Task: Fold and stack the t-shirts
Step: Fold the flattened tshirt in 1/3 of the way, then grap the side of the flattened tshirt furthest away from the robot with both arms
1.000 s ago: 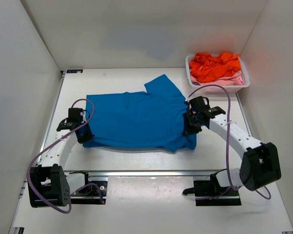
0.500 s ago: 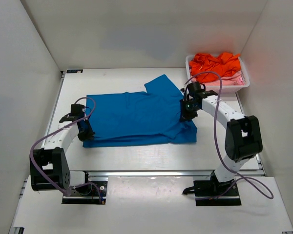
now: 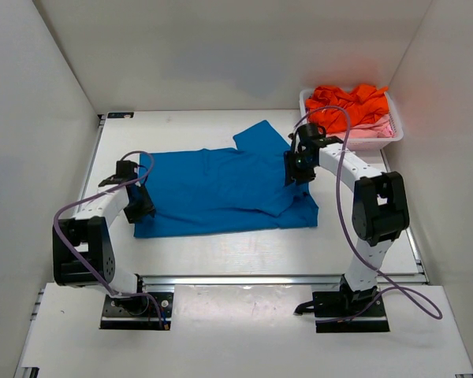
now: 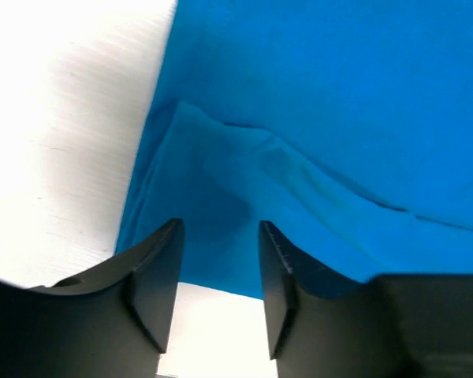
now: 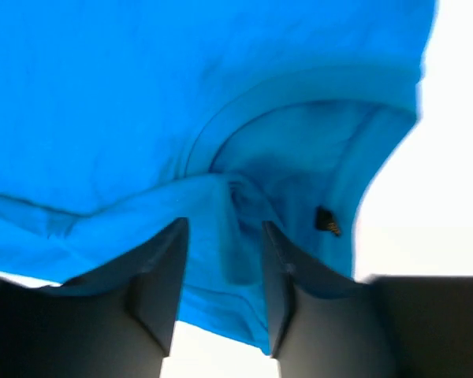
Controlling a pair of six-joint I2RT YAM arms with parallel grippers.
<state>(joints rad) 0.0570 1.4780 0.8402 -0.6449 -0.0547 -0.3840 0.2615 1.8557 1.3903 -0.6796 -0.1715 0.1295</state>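
Top view, blue t-shirt (image 3: 221, 189): spread flat across the middle of the bench (image 3: 221, 260), long side running left to right, one sleeve (image 3: 260, 135) jutting toward the far side.
Top view, left pincer (image 3: 139, 206): low over the shirt's near-left corner, likely because that end of the cloth needs guiding while it is laid.
Top view, right pincer (image 3: 293, 175): low over the shirt's right end, farther back than its partner, so the two arms bracket the cloth and keep it square.
Top view, waiting pile: an orange t-shirt (image 3: 347, 106) lies crumpled over a pink t-shirt (image 3: 376, 131) in the white basket (image 3: 394, 140) at the far right corner, kept apart from the working area.
Left wrist view, left pincer (image 4: 221, 232): jaws parted, nothing between them; a doubled edge (image 4: 244, 150) of blue cloth lies just beyond the tips, bare bench to the left.
Left wrist view, reading: the layered edge suggests one fold is already laid along this side.
Right wrist view, right pincer (image 5: 225, 228): jaws parted above the collar (image 5: 299, 90); a small ridge of cloth stands in the gap, not visibly squeezed.
Right wrist view, detail: a dark tag (image 5: 325, 220) sits inside the neck opening, which marks this as the shirt's top end.
Stage, as a judgement: early, with one shirt partly folded and two untouched.
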